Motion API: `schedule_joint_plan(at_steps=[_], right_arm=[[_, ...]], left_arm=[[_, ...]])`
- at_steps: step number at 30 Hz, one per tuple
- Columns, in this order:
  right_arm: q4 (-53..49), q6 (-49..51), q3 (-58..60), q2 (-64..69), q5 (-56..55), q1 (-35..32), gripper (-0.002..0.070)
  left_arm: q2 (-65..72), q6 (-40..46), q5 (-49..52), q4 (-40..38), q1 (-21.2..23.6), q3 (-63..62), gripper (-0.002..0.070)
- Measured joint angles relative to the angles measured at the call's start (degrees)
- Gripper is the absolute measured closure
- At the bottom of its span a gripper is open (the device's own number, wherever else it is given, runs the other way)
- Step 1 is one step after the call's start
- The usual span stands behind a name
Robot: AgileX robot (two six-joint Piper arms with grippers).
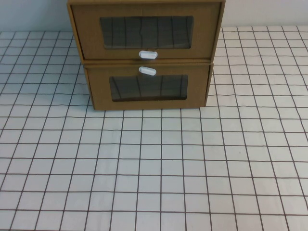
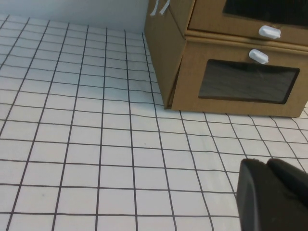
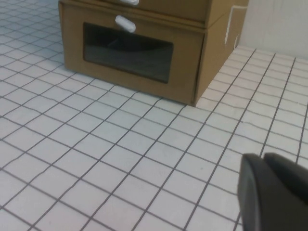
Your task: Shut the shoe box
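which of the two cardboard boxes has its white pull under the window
The top shoe box: its pull sits below its window. The lower box has its pull above. The left gripper and right gripper hover over the table, away from both.

White tablecloth (image 1: 154,168) with a dark grid, pale plain wall (image 1: 29,14) behind.

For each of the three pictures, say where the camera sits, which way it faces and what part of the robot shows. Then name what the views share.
High view: raised on the robot's side, angled down at the grid cloth and two stacked boxes; shoe box on top, lower box beneath. No arm shows.
Left wrist view: low, left of the boxes, facing them; only the left gripper shows.
Right wrist view: low, right of the boxes, facing them; only the right gripper shows.
Shared: all show the lower box's window and pull.
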Motion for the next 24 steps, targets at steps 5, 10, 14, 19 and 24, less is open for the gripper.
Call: schedule_joint_plan(at_steps=[5, 10, 14, 19, 24], right_arm=[[1.3, 0.0, 2.5, 0.0, -1.4, 0.0, 0.0689], [1.4, 0.0, 4.4, 0.0, -2.4, 0.0, 0.0689], [1.5, 0.0, 4.4, 0.0, -2.6, 0.0, 0.0689], [1.5, 0.0, 4.4, 0.0, -2.6, 0.0, 0.0689], [1.5, 0.0, 4.4, 0.0, -2.6, 0.0, 0.0689]], left_arm=[[-0.3, 0.0, 0.0, 0.1, 1.0, 0.1, 0.068], [-0.4, 0.0, 0.0, 0.1, 1.3, 0.1, 0.068], [-0.4, 0.0, 0.0, 0.1, 1.3, 0.1, 0.068], [-0.4, 0.0, 0.0, 0.1, 1.3, 0.1, 0.068], [-0.4, 0.0, 0.0, 0.1, 1.3, 0.1, 0.068]])
